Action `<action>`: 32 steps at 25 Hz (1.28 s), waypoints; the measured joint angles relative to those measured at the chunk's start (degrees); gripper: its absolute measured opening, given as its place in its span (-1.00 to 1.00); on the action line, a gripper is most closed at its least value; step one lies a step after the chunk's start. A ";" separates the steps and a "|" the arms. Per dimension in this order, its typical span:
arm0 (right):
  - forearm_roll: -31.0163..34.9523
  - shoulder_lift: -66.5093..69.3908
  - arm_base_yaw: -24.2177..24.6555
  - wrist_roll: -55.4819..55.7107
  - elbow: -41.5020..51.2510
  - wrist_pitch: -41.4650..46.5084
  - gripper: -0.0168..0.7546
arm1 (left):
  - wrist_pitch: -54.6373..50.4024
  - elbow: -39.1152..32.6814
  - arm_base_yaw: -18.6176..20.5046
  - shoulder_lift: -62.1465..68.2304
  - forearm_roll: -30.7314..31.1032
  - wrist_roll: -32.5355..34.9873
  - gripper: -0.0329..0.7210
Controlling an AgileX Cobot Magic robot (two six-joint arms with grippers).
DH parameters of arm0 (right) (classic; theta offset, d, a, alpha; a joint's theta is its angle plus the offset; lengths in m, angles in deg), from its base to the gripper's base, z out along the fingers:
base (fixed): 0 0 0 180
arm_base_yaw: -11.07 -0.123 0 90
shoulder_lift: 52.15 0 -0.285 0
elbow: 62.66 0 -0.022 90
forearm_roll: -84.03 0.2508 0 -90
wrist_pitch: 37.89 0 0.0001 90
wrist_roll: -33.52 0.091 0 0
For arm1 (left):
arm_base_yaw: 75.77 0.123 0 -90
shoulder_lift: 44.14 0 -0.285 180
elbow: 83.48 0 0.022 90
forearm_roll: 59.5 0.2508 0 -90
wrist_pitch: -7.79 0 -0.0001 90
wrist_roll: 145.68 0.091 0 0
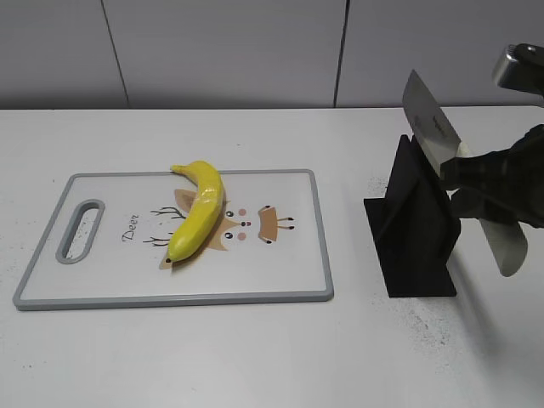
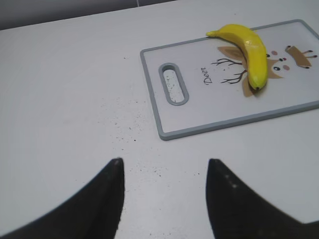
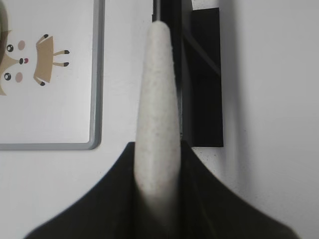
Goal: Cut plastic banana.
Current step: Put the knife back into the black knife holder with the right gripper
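Note:
The plastic banana is bright yellow and lies on a white cutting board with a deer drawing; it also shows in the left wrist view. My right gripper is shut on a knife with a whitish handle. Its blade points up and to the left over a black knife stand. My left gripper is open and empty above bare table, near the board's handle end. It is out of the exterior view.
The black stand stands on the table just right of the cutting board. A grey wall runs along the back of the white table.

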 joint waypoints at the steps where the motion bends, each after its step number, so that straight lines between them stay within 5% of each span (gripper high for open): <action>1: 0.00 0.00 0.00 0.00 0.00 0.00 -0.54 | 0.00 0.00 0.59 0.00 0.00 0.00 0.42; 19: -0.12 5.41 0.00 0.14 0.00 1.06 -0.54 | 0.00 0.00 1.04 -0.48 0.00 0.00 0.36; 21: -0.12 5.41 0.00 0.21 0.00 1.17 -0.41 | 0.00 0.00 1.04 -0.48 -0.05 0.00 0.36; 27: -0.12 5.16 0.00 0.21 -0.32 1.27 0.48 | 0.00 0.00 1.04 -0.95 -0.05 0.00 0.32; 32: -0.12 2.53 0.00 -2.09 -3.23 2.83 0.60 | 0.00 0.00 1.04 -0.93 -0.05 0.00 0.26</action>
